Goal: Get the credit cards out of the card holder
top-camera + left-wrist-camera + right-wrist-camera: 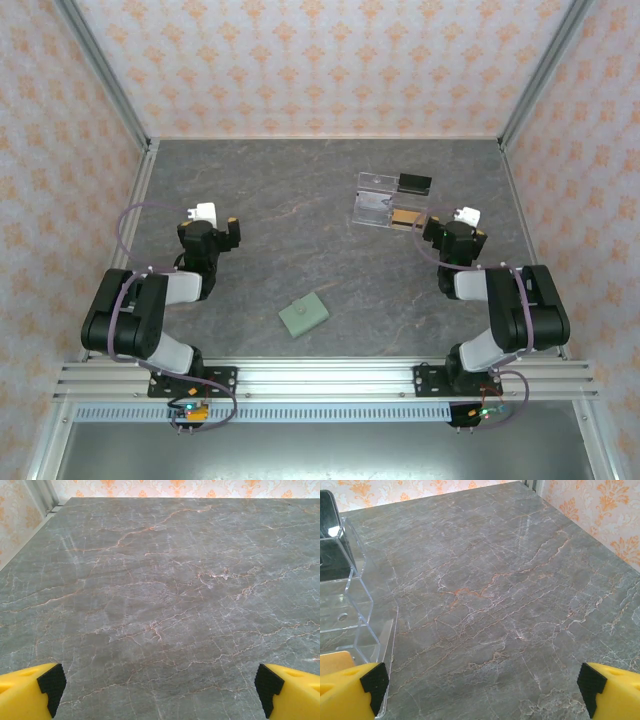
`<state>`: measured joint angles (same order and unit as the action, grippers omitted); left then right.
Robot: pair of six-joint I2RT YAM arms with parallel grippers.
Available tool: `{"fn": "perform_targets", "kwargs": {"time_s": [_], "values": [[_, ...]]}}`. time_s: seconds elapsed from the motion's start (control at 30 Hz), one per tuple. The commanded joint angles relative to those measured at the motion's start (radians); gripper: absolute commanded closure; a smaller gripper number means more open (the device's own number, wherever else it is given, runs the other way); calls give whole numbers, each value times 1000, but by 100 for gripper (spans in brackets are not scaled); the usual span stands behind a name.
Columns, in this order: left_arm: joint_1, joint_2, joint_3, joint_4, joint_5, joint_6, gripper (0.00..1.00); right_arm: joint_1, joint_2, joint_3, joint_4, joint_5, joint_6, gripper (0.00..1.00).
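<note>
A grey marble-patterned table (290,210) sits inside a booth with orange-patterned wallpaper walls (320,60). Two black robot arms are mounted at its near edge.

The card holder (304,316), a small pale green wallet, lies closed and flat on the table. It is near the front edge, roughly midway between the two arms, and turned at a slant. Both grippers are well apart from it.

The left gripper (160,695) hangs over bare table on the left side. Its yellow fingers (27,692) have black pads and are spread wide apart, with nothing between them. The right gripper (482,692) hangs over the right side, also spread wide and empty.

A clear plastic stand (350,605) is just beside the right gripper's left finger, toward the back right of the table. What looks like a black card (414,184) lies at the stand's far corner. A brown card (405,217) lies at its near side. Both sit in the stand.
</note>
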<state>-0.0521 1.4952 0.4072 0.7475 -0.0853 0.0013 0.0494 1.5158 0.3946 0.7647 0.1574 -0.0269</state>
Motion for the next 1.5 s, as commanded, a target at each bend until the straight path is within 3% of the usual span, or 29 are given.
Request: {"fn": "perform_targets", "kwargs": {"time_s": [0.0, 0.83, 0.93, 1.07, 1.2, 1.33, 1.47], "values": [[5, 4, 22, -8, -2, 15, 0, -5, 1, 11, 30, 18, 16, 1], [5, -2, 24, -11, -5, 14, 0, -5, -15, 8, 26, 30, 19, 1], [5, -46, 54, -94, -30, 2, 0, -5, -114, 35, -99, 79, 37, 1], [5, -125, 139, -332, -99, -29, 0, -5, -268, 82, -285, 171, 88, 1], [5, -206, 218, -549, -123, -114, 0, -5, -400, 201, -589, 212, 205, 1], [4, -278, 307, -774, -96, -254, 0, -3, -432, 391, -967, 142, 345, 1], [2, -294, 380, -905, -43, -307, 0, 13, -368, 541, -1199, -52, 400, 1]]}}
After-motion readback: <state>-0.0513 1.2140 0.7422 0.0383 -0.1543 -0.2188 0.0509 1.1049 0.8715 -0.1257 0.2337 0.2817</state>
